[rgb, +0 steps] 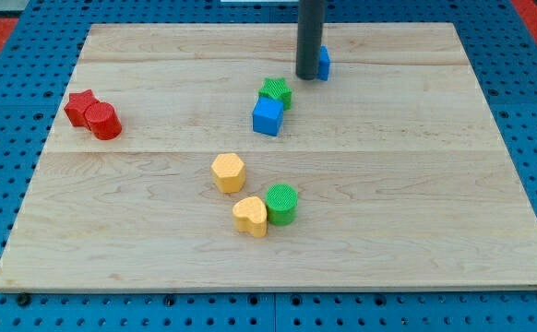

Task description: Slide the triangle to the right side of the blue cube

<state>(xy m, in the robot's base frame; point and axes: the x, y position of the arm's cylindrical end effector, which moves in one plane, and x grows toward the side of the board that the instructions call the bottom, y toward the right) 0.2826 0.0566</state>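
Tip tucked against the triangle at the back of the board, blue cube waiting in front.

Nearest the view's bottom sit the yellow heart [250,216] and the green cylinder [281,204], touching, with the yellow hexagon [228,172] just behind them; none of that crowd matters here. Off to the view's left, the red cylinder [104,121] leans on the red star [80,106], well apart. Mid-board is the blue cube [268,117], with a green block [275,92] pressed against its far side. Its right side looks clear, good. Furthest back, my tip [307,76] rests just left of the blue triangle [323,63], mostly hiding it. I carry no gripper, only a rod, nothing to open or close. I reckon I must work round behind the triangle and steer it down, minding that green block.
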